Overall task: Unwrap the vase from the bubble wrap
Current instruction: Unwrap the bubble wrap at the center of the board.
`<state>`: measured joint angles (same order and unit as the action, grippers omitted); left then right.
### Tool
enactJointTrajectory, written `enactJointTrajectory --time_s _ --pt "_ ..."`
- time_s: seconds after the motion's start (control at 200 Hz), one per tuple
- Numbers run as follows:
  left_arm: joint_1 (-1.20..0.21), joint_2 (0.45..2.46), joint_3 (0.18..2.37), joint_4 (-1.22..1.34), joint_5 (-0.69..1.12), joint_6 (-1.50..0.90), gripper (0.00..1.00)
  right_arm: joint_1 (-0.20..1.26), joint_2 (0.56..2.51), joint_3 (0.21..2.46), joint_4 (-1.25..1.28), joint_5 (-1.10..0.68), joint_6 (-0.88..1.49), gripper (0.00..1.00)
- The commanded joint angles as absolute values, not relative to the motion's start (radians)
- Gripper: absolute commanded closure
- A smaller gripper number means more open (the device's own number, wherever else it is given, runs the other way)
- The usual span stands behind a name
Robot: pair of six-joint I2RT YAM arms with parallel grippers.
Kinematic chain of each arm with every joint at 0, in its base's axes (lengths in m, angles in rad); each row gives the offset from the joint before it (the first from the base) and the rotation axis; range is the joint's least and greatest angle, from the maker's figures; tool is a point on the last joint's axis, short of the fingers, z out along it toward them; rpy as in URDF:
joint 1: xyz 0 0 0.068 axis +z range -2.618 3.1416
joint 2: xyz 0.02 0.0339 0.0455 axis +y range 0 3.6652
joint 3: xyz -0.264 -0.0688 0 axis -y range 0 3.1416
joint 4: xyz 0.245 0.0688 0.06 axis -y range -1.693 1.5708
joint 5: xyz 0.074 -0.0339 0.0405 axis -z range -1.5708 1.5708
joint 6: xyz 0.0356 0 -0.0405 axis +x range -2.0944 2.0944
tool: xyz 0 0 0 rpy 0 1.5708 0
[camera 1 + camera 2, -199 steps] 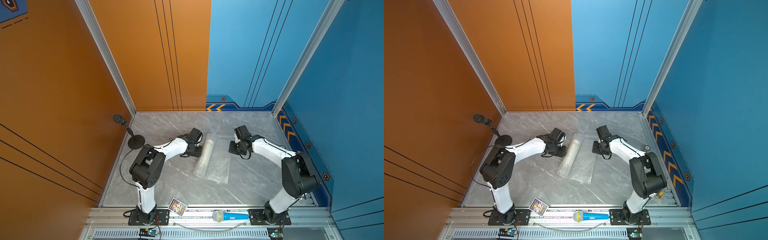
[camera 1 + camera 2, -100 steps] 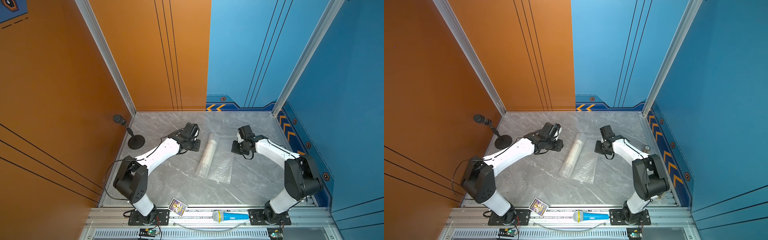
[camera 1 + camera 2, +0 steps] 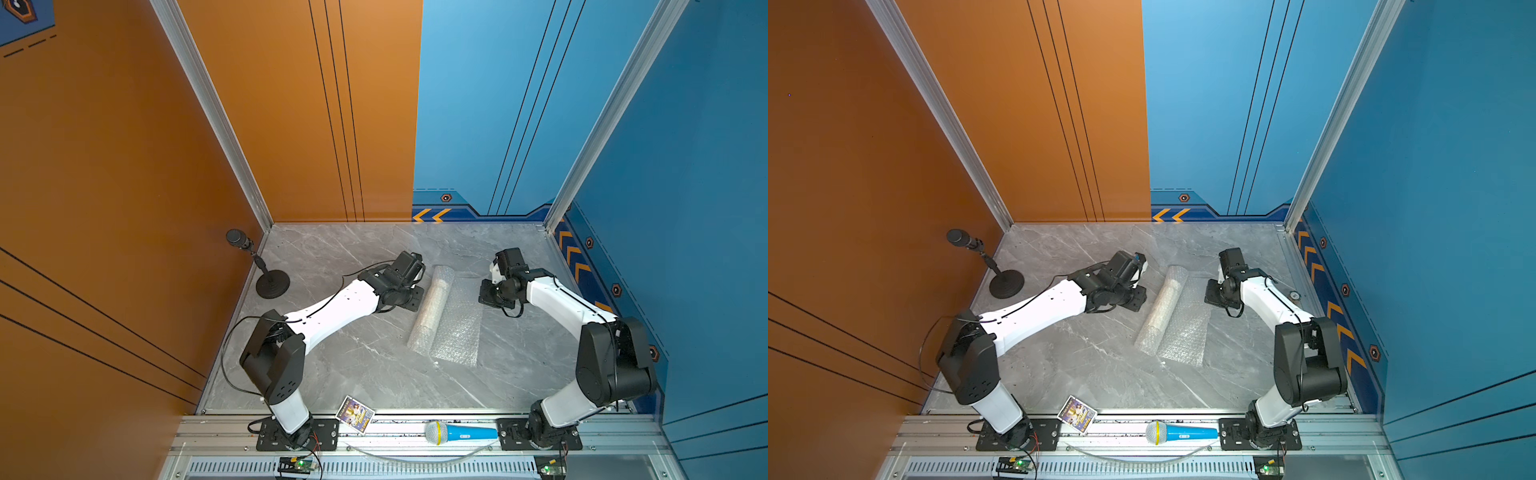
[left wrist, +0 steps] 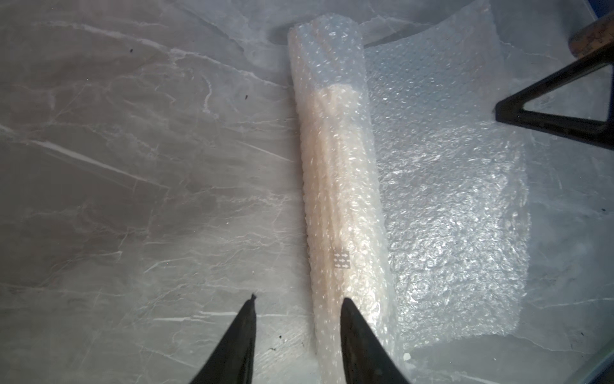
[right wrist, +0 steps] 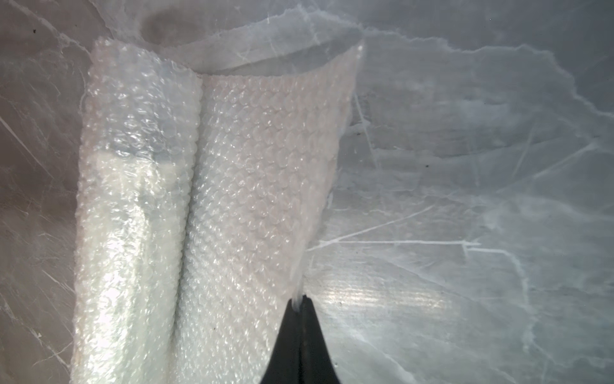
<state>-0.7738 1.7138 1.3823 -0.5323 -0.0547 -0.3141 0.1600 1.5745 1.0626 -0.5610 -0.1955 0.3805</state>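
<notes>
Unrolling now: my right pincer [image 5: 300, 299] clamps the bubble wrap [image 5: 265, 166] edge, left pincer [image 4: 297, 306] apart at nine o'clock; I'd pull toward three, baring the vase [image 4: 335, 166].

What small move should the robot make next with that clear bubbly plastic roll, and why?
Probably the right gripper should draw the translucent bubble wrap sheet sideways, away from the roll: its jaws are shut on the loose edge, while the whitish cylindrical vase is wrapped inside.
</notes>
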Motion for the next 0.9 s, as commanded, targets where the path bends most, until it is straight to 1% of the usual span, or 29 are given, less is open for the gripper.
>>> enactJointTrajectory --time_s 0.0,0.385,0.611,0.896 --pt "-0.815 1.767 1.460 -0.547 -0.094 -0.292 0.57 0.143 1.557 1.065 -0.613 -0.208 0.339 1.00" --pt "-0.938 1.987 1.676 -0.571 -0.112 -0.252 0.57 0.144 1.590 1.077 -0.594 -0.232 0.337 1.00" --pt "-0.949 2.100 1.738 -0.634 -0.178 -0.221 0.58 0.144 1.600 1.075 -0.589 -0.234 0.335 1.00" --pt "-0.941 2.148 1.747 -0.679 -0.296 -0.171 0.57 0.139 1.603 1.069 -0.588 -0.230 0.333 1.00"
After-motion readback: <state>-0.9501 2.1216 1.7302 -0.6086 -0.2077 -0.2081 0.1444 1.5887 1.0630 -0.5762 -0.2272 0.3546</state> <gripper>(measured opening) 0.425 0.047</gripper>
